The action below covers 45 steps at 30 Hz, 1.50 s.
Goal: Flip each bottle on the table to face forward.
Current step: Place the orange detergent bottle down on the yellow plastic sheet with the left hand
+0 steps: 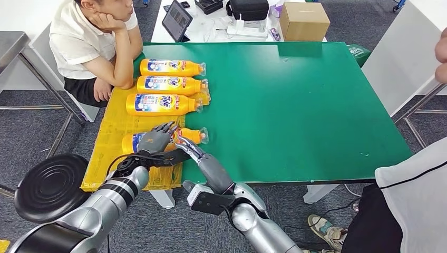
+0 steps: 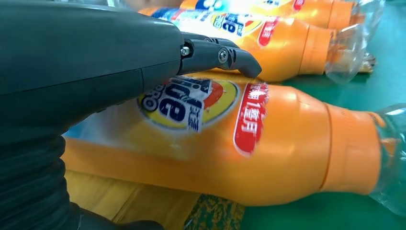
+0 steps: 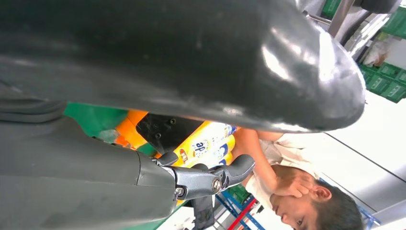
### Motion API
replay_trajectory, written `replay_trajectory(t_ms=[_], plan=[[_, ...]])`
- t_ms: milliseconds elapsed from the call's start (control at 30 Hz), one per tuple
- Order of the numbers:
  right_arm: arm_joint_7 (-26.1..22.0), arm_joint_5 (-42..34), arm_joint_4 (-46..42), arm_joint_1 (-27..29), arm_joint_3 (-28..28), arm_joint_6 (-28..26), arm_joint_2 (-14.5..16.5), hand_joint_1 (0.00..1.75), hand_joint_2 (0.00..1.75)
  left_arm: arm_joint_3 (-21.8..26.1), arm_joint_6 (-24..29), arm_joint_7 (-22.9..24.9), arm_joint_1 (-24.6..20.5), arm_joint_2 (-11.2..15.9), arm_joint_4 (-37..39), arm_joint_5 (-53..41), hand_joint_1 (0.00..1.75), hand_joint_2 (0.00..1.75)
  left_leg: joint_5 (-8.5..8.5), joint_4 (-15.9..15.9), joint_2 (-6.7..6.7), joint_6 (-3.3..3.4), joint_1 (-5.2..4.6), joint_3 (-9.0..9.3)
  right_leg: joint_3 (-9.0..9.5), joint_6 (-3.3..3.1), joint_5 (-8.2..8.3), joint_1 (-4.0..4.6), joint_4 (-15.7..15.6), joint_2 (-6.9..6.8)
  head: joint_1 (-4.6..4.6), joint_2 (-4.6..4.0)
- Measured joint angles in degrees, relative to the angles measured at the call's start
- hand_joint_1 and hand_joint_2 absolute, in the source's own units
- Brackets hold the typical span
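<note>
Four orange bottles lie on their sides at the table's left, caps pointing right. Three lie in a row, far (image 1: 174, 67), middle (image 1: 171, 84) and near (image 1: 163, 103), labels up. My left hand (image 1: 157, 138) is open over the nearest bottle (image 1: 194, 135), its fingers (image 2: 225, 55) extended over the label of that bottle (image 2: 268, 143). My right hand (image 1: 194, 152) reaches in from below, fingers apart, its fingertips (image 3: 234, 170) well above the bottle, not touching it.
A yellow mat (image 1: 113, 132) lies under the bottles on the green table (image 1: 295, 105). A person (image 1: 95, 42) sits leaning on the far left corner; another person (image 1: 411, 200) stands at the right. A black stool (image 1: 50, 182) is near left, a cardboard box (image 1: 303, 21) behind.
</note>
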Motion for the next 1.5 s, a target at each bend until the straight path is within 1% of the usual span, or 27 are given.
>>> replay_trajectory(t_ms=[167,300,467,533,567,600,667,700,800,967,1033,1100,1167,1233,1300,1400,1500], plan=[[-0.1,0.7,0.0,1.2,-0.6,-0.2,-0.2,0.00,0.00,-2.0,0.0,-0.6,0.3,1.2,-4.4,-0.3,0.00,1.75,0.00,0.0,0.00,0.00,0.01,-0.03,0.00,0.00,0.00,0.01,0.0,0.00,-0.01,0.00],[-0.2,1.0,0.0,1.8,-1.1,-0.4,-0.4,0.00,0.00,-2.8,0.1,-0.8,0.8,2.6,-8.0,0.0,0.00,0.00,0.00,0.0,-0.02,0.00,0.01,-0.03,0.00,0.00,0.00,0.01,0.0,-0.01,0.00,0.00],[-0.3,1.1,0.0,2.0,-1.2,-0.4,-0.3,0.00,0.00,-2.8,0.3,-0.8,1.0,2.9,-9.0,0.4,0.00,0.00,0.00,0.0,-0.02,0.00,0.01,-0.03,0.00,0.00,0.00,0.01,0.0,-0.01,-0.01,0.00],[-0.5,1.4,0.0,2.1,-1.3,-0.6,-0.3,0.00,0.00,-2.7,0.9,-1.2,1.4,3.5,-10.4,2.1,0.00,0.87,0.00,0.0,-0.01,0.00,0.01,-0.04,0.00,0.00,0.00,0.00,0.0,-0.01,-0.01,0.00],[-0.8,1.9,-0.1,2.3,-1.3,-0.9,-0.3,0.00,0.00,-1.4,1.0,-2.6,2.1,3.9,-12.2,6.9,0.00,1.31,0.00,0.0,-0.01,0.00,0.01,-0.04,-0.01,0.00,0.00,0.01,0.0,0.00,0.00,0.00],[-1.2,2.4,-0.3,2.4,-1.1,-1.3,-0.2,0.00,0.00,0.8,0.7,-4.5,2.9,4.4,-14.2,13.7,0.00,1.75,0.00,0.0,0.00,0.00,0.01,-0.04,-0.02,0.00,0.00,0.01,0.0,0.00,0.00,0.00],[-2.1,3.4,-1.0,2.6,-0.4,-2.0,0.0,0.00,0.00,6.2,-0.8,-8.4,4.5,4.7,-17.3,27.7,0.00,1.75,0.00,0.0,0.01,0.00,0.01,-0.04,-0.03,0.00,0.00,0.01,0.0,0.01,-0.01,0.00],[-2.3,3.6,-1.3,2.7,0.1,-2.3,0.1,0.00,0.00,8.3,-1.7,-9.4,5.1,4.7,-17.8,31.7,0.00,1.75,0.00,0.0,0.02,0.00,0.02,-0.04,-0.04,0.00,0.00,0.01,0.0,0.01,-0.01,0.00],[-2.5,4.0,-1.9,2.8,1.6,-3.2,0.1,0.00,0.00,11.9,-3.0,-10.6,6.3,4.4,-18.8,37.3,0.00,1.75,0.00,0.0,0.00,0.00,0.02,-0.04,-0.04,0.00,0.00,0.01,0.0,0.00,0.00,0.00],[-2.8,3.6,-2.7,2.8,4.0,-4.0,0.1,0.00,0.00,14.2,-3.1,-11.7,7.2,3.8,-19.4,41.8,0.00,1.75,0.00,0.0,0.00,0.00,0.01,-0.04,-0.03,0.00,0.00,0.00,0.0,0.00,0.01,0.00],[-3.1,2.8,-3.0,3.0,4.5,-5.1,0.1,0.00,0.87,14.7,-3.9,-12.4,8.1,3.4,-20.5,44.6,0.00,1.75,0.00,0.0,0.00,0.00,0.01,-0.04,-0.03,0.00,0.00,0.00,0.0,0.00,0.00,0.00],[-3.8,1.8,-3.4,3.4,4.5,-7.6,-0.1,0.00,1.75,14.8,-5.4,-12.8,9.7,3.2,-22.9,47.6,0.00,1.75,0.00,0.0,0.01,0.00,0.00,-0.04,-0.04,0.00,0.00,0.00,0.0,0.00,0.00,0.00],[-4.8,0.8,-4.2,4.1,4.1,-10.8,-0.3,0.00,1.75,14.7,-7.2,-12.7,12.0,3.1,-26.2,50.7,0.00,1.75,-0.01,0.0,0.02,-0.01,0.00,-0.04,-0.05,0.00,-0.01,0.00,0.0,0.01,0.00,0.00],[-5.4,0.0,-5.2,4.9,3.4,-12.7,-0.6,0.00,1.75,14.5,-8.2,-12.7,14.7,3.0,-29.7,52.9,0.00,1.75,-0.02,0.0,0.02,-0.01,0.00,-0.06,-0.07,0.00,-0.01,0.00,0.0,0.01,0.01,0.00],[-5.6,-0.1,-6.0,5.5,2.8,-13.2,-0.9,0.00,1.75,14.4,-8.4,-12.6,16.7,3.0,-32.3,53.8,0.00,1.75,-0.02,0.0,0.01,-0.01,0.00,-0.08,-0.10,-0.01,-0.02,0.00,0.0,0.01,0.01,0.00],[-5.9,-0.8,-6.6,6.0,2.3,-13.7,-1.1,0.00,1.75,14.2,-8.7,-12.4,18.2,3.0,-34.7,54.8,0.00,1.75,-0.02,0.0,0.01,-0.01,0.01,-0.08,-0.10,-0.01,-0.02,0.01,0.0,0.01,-0.01,0.00],[-7.5,-4.0,-8.1,7.5,0.8,-16.3,-1.1,0.00,1.75,13.6,-10.2,-12.4,20.4,3.0,-37.2,57.1,0.00,1.75,-0.02,0.0,0.01,-0.01,0.01,-0.07,-0.07,-0.01,-0.02,0.00,0.0,0.01,-0.01,0.00]])
